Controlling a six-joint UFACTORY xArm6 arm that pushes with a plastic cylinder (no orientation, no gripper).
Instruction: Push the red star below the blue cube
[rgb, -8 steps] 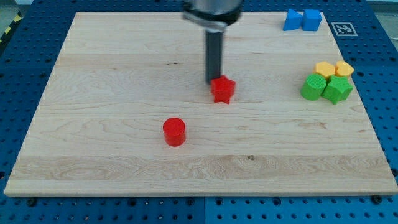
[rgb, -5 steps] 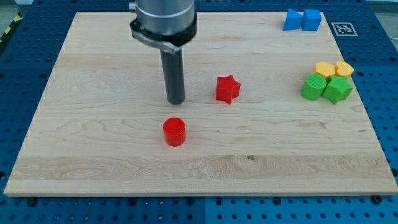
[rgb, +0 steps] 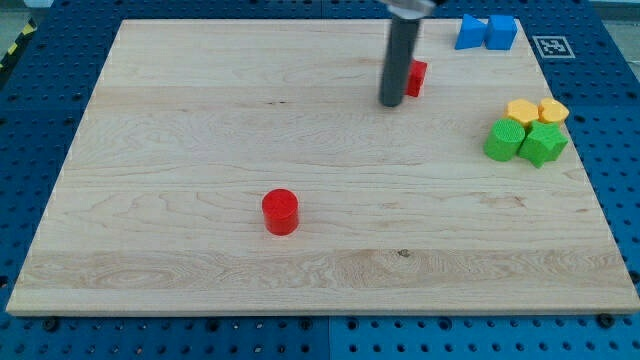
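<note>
**Red star shoved up-board, closing on blue cube**

The red star now sits near the view's top, right of centre, vs. mid-board half a sec ago. It has travelled up and to the view's right, twd the blue cube in the top right corner. My tip rests at the star's lower-left edge, the rod hiding part of it; touching or just beside, can't tell which. No fingers on this rig, only a plain rod, so nothing opens, closes or holds.

Judgement: the push is paying off, but the job isn't done. The star lies left of and slightly lower than the cube, not under it. It likely needs more travel to the view's right.

Materials: worktop is pale wood w/ visible grain, matte. The blocks look like matte plastic w/ solid colour. A second blue block, shape unclear, touches the cube's left side. Two yellow blocks and two green blocks cluster at the right edge. A red cylinder stands alone, lower left of centre, unmoved.
</note>
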